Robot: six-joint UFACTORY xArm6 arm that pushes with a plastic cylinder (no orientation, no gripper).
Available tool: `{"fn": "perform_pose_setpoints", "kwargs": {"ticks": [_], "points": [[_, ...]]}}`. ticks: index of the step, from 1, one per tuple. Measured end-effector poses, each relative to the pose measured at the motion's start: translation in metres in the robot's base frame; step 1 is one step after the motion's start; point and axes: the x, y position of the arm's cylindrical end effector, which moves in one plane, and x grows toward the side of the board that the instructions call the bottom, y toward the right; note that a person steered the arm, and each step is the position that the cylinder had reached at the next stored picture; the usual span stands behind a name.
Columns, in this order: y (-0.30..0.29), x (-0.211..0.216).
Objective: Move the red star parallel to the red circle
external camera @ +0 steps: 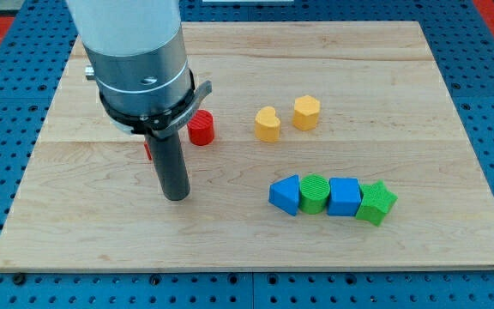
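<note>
Two red blocks matter here. One, the red circle (pixel 201 129), stands in plain sight toward the board's (pixel 401 103) top-left area, just right of the arm's grey body. The other, the red star (pixel 147 149), shows only as a sliver of red on the rod's left side — probably the star, though its shape is hidden behind the rod. My tip (pixel 176 196) rests on the wood below both, nearer the board's bottom edge; it has no fingers to open or close, being a plain rod, and it touches no block that I can see.

To line the star up level with the circle, I judge the push should come from the star's underside, toward the top edge, and be short — the star already sits only slightly lower. Approach from the left, well apart from the circle, so it is not nudged. The yellow, blue and green blocks lie clear to the right.
</note>
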Motion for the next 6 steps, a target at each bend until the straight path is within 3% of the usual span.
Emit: {"fn": "perform_pose_setpoints", "kwargs": {"ticks": [3,4,5,6], "points": [[-0.021,-0.069],[-0.027,-0.060],[0.017,-0.055],[0.123,-0.055]]}}
